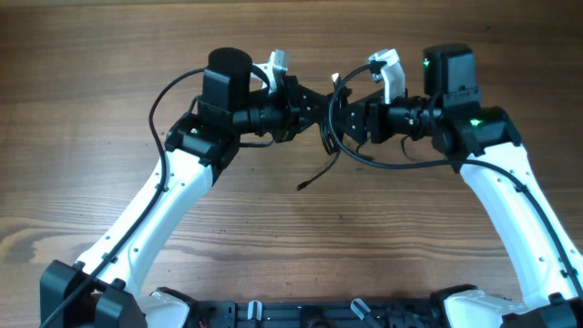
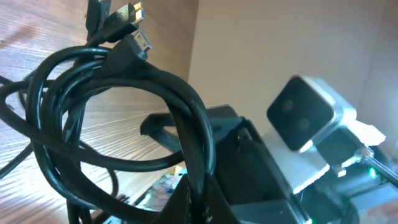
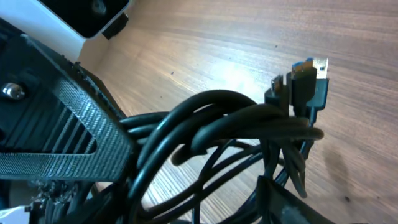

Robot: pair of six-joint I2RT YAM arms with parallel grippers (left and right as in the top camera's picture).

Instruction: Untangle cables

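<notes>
A tangled bundle of black cables (image 1: 332,137) hangs above the wooden table between my two grippers. One loose end (image 1: 305,185) trails down toward the front. My left gripper (image 1: 314,107) is shut on a strand of the bundle. In the left wrist view the fingers (image 2: 199,202) pinch the strand at the bottom, the loops (image 2: 124,81) spread above them and the plugs (image 2: 127,22) sit at the top. My right gripper (image 1: 351,120) faces it. In the right wrist view its fingers (image 3: 205,208) stand apart, with loose cables (image 3: 236,118) running between them and plugs (image 3: 308,81) at the right.
The wooden table (image 1: 410,246) lies under both arms. The left arm's camera housing (image 3: 93,15) and finger body (image 3: 62,124) fill the left of the right wrist view. The right arm's white camera (image 2: 305,115) is close in the left wrist view.
</notes>
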